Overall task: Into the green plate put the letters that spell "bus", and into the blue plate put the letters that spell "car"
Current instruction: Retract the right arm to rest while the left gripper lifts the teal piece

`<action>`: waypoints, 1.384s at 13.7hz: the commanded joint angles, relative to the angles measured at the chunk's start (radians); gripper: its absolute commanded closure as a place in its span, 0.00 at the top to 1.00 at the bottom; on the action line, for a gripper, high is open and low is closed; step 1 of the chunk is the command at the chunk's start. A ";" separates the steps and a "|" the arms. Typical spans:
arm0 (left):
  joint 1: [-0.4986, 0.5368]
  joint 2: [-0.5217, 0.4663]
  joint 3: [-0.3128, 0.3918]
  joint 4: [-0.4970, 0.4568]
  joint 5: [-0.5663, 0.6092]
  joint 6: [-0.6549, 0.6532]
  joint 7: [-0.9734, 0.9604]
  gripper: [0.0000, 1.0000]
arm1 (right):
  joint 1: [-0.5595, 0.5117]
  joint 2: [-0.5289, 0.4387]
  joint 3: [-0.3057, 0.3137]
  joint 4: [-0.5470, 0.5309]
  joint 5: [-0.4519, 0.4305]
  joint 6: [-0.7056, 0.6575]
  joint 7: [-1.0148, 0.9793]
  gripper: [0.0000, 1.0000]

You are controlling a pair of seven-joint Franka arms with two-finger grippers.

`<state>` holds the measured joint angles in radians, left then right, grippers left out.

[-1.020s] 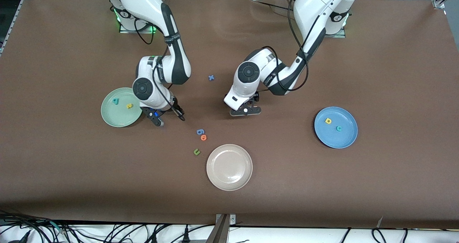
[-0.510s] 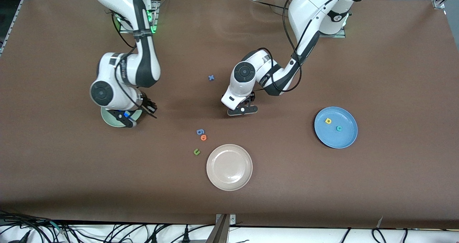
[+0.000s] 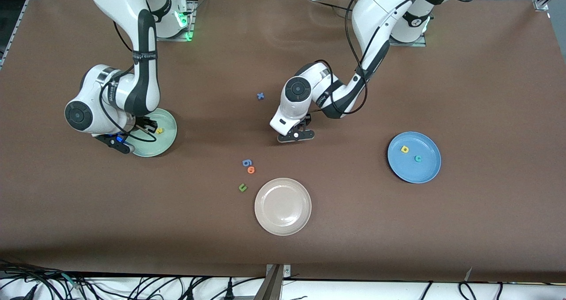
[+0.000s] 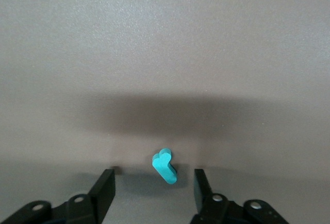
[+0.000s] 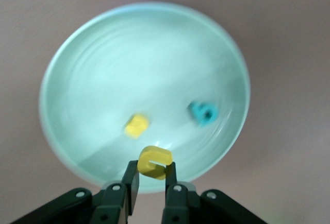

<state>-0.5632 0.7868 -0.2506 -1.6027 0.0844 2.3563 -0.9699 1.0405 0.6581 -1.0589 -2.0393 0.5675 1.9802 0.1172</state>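
Over the green plate [image 5: 144, 64] [image 3: 167, 137] hangs my right gripper [image 5: 152, 168] [image 3: 149, 125], shut on the yellow "u" [image 5: 154, 161]. In the plate lie the yellow "s" [image 5: 136, 124] [image 3: 159, 131] and the teal "b" [image 5: 202, 113]. My left gripper [image 4: 153, 178] [image 3: 295, 135] is low over the table's middle and open. The thin teal "r" [image 4: 165, 166] lies on the table between its fingers, touching neither. The blue plate [image 3: 426, 171] at the left arm's end holds the yellow "a" [image 3: 404, 149] and the teal "c" [image 3: 417, 159].
A cream-white plate [image 3: 283, 206] stands nearer the front camera than the left gripper. Beside it lie a blue "g" [image 3: 247, 162], an orange "o" [image 3: 251, 170] and a dark green "u" [image 3: 242, 187]. A blue "x" [image 3: 261, 96] lies farther from the camera.
The right arm has swung from beside the green plate to over it, toward its own end of the table. The left gripper has shifted slightly toward the right arm's end.
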 commanded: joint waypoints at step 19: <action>-0.041 0.028 0.040 0.035 0.031 -0.005 -0.056 0.00 | -0.092 0.005 -0.051 0.252 0.031 -0.269 -0.087 1.00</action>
<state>-0.5858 0.7928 -0.2220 -1.5914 0.0853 2.3502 -1.0011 0.9485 0.6788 -1.0621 -1.8778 0.5932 1.8425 0.0459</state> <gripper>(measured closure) 0.890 0.000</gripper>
